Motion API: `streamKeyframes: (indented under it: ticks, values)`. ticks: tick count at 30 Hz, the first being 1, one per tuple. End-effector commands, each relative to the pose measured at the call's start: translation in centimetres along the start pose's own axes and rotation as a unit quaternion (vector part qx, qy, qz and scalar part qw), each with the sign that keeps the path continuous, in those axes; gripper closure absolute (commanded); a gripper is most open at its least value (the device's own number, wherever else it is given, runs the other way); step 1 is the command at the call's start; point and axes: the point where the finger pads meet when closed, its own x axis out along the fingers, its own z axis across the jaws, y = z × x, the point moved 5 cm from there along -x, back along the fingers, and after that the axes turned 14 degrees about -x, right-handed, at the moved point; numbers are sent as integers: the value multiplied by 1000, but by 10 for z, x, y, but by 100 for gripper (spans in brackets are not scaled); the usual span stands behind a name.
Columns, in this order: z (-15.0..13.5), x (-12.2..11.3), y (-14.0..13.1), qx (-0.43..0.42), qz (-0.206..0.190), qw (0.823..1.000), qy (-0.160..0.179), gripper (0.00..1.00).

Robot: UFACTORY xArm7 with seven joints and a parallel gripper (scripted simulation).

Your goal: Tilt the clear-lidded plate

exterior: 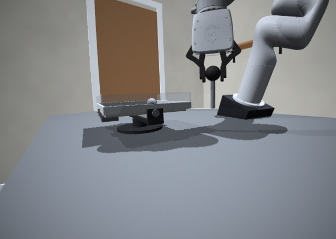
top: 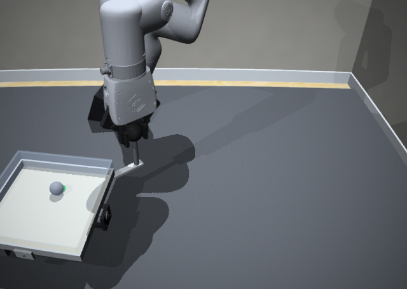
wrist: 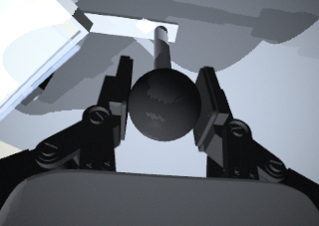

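The white plate (top: 46,207) with clear walls stands at the front left on a dark pivot stand (exterior: 139,125). The steel ball (top: 56,187) rests on the plate and covers most of the green spot (top: 64,188); it also shows in the exterior view (exterior: 151,101). An upright grey rod (top: 135,153) rises from a flat arm at the plate's far right corner and ends in a black ball knob (exterior: 212,73). My gripper (wrist: 163,80) is shut on this knob (wrist: 164,107). In the exterior view the plate (exterior: 143,106) looks close to level.
The robot's black base (exterior: 245,108) stands just behind the knob rod. A brown panel in a white frame (exterior: 126,46) stands behind the plate. Low grey walls (top: 378,105) edge the table at the back and right.
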Motion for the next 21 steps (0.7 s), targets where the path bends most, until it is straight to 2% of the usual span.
streamKeyframes:
  ticks: [1,21]
  values:
    - [0,0,0,0,0,1000,1,100]
    - [-1,-2,1,0,0,1000,1,100]
